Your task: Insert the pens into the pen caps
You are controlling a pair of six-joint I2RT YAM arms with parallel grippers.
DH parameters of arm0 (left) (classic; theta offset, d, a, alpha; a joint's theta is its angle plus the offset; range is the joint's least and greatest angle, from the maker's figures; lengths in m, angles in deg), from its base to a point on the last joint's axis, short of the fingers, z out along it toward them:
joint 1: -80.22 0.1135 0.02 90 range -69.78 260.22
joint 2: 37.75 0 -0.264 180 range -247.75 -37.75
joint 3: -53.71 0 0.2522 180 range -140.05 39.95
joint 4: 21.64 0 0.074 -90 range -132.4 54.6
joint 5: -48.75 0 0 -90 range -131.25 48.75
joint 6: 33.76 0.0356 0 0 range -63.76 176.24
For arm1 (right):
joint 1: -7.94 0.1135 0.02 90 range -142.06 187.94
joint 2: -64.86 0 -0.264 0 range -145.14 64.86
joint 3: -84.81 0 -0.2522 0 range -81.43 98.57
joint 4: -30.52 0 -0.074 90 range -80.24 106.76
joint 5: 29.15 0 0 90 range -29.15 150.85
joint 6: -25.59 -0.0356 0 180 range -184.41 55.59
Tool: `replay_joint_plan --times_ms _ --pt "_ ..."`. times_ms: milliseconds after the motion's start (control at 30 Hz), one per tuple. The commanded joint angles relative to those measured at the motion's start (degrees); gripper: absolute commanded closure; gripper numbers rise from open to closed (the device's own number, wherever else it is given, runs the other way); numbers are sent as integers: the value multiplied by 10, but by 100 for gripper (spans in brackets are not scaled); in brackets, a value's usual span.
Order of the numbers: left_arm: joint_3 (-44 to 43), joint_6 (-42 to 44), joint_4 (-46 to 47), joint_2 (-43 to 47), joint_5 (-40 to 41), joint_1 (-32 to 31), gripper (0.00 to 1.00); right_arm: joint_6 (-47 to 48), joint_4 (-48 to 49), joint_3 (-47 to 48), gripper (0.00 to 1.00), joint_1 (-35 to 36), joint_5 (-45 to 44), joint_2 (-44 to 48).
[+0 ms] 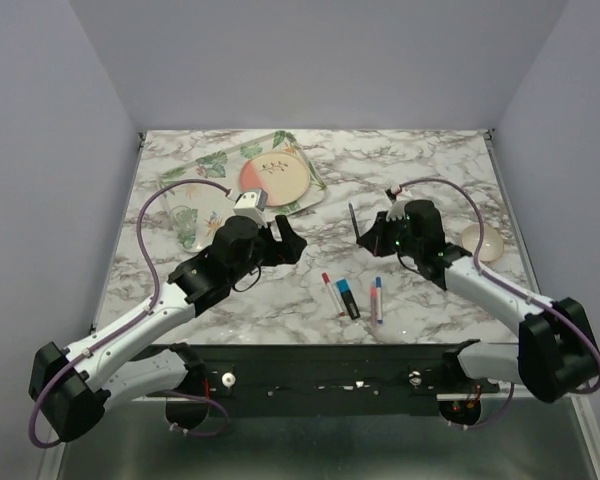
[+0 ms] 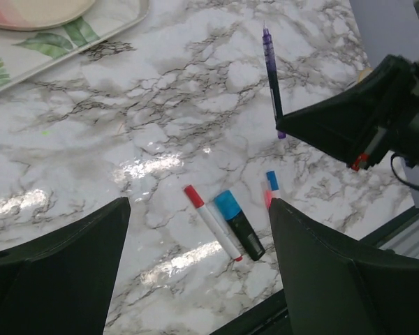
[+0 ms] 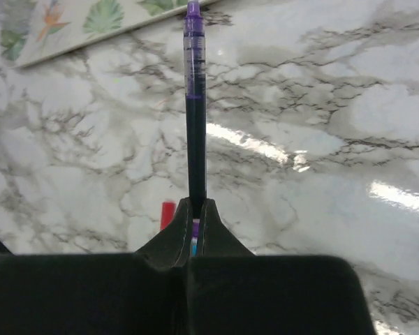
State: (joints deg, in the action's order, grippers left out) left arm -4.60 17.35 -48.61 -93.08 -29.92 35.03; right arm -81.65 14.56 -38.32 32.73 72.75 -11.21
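Note:
My right gripper (image 1: 362, 235) (image 3: 195, 206) is shut on the lower end of a thin dark navy pen (image 3: 195, 105) (image 2: 273, 80) (image 1: 351, 218). The pen stands upright above the marble table, its purple tip pointing away from the fingers. My left gripper (image 1: 285, 240) (image 2: 200, 203) hangs open and empty just left of it. On the table below lie a white pen with a red cap (image 1: 333, 293) (image 2: 213, 223), a chunky dark marker with a bright blue cap (image 1: 348, 298) (image 2: 239, 225), and a pink pen and a separate white pen with a blue cap (image 1: 376, 298) (image 2: 270, 187), partly hidden by my left finger.
A leaf-patterned tray (image 1: 310, 195) with a pink-and-cream plate (image 1: 273, 178) lies at the back left. A cream oval object (image 1: 483, 240) rests near the right edge, beside my right arm. The black base rail runs along the near edge.

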Motion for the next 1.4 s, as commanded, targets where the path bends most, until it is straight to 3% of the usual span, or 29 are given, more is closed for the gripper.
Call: replay_joint_plan --times_ms 0,233,567,867,1067,1133,1167,1300,1367 --pt "5 -25 107 -27 -132 34 15 -94 232 -136 99 15 132 90" --pt "-4 3 194 -67 -221 36 21 -176 380 -233 99 56 173 195" --pt "-2 -6 267 -115 -272 36 29 -206 423 -261 99 76 185 225" --pt "-18 -15 302 -150 -318 36 46 -201 401 -247 99 89 196 226" --pt "-16 -27 324 -163 -348 36 76 -199 391 -237 99 96 195 220" --pt "-16 -34 332 -165 -356 36 95 -197 388 -231 98 97 202 211" --pt "-15 -36 336 -166 -366 36 100 -196 387 -230 93 97 205 207" --pt "-11 -56 356 -169 -394 36 100 -205 380 -221 58 97 202 195" --pt "-9 -69 370 -170 -402 37 100 -206 382 -218 54 98 200 189"
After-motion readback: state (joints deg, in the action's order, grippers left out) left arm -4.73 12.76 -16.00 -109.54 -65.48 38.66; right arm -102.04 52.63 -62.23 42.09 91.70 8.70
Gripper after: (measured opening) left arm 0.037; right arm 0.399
